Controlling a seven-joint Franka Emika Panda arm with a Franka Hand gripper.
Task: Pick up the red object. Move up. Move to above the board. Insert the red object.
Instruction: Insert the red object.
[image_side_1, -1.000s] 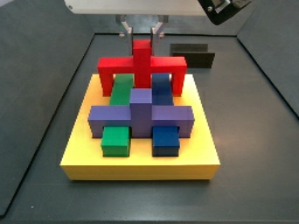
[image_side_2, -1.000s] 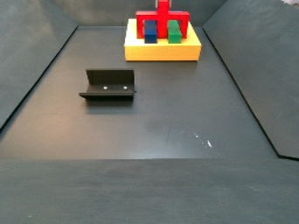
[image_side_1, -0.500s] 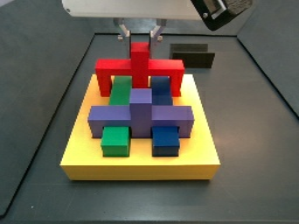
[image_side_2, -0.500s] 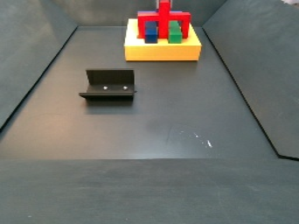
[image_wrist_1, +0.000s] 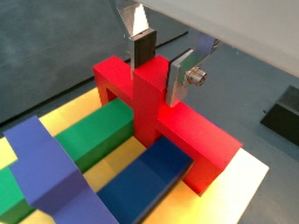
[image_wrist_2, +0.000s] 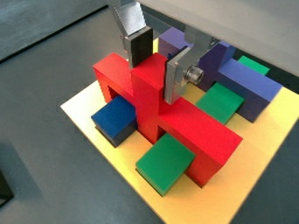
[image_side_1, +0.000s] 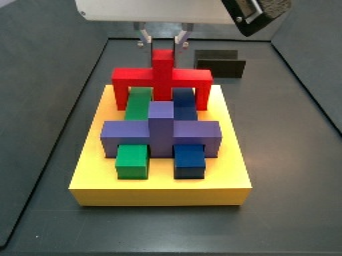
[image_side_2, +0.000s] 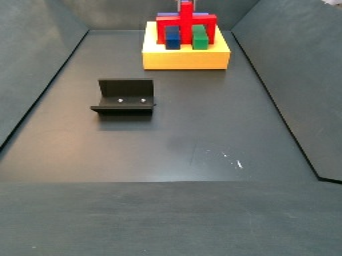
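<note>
The gripper (image_wrist_1: 163, 59) pinches the upright post of the red object (image_wrist_1: 163, 122), whose legs straddle green (image_wrist_1: 93, 131) and blue (image_wrist_1: 149, 175) blocks at one edge of the yellow board (image_side_1: 160, 188), while the fixture (image_side_2: 124, 97) stands well apart on open dark floor (image_side_2: 174, 150).

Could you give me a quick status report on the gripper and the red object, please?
Gripper over board, fingers flanking the post. Red object straddling green and blue blocks, legs down on board. Nothing in the way.
</note>
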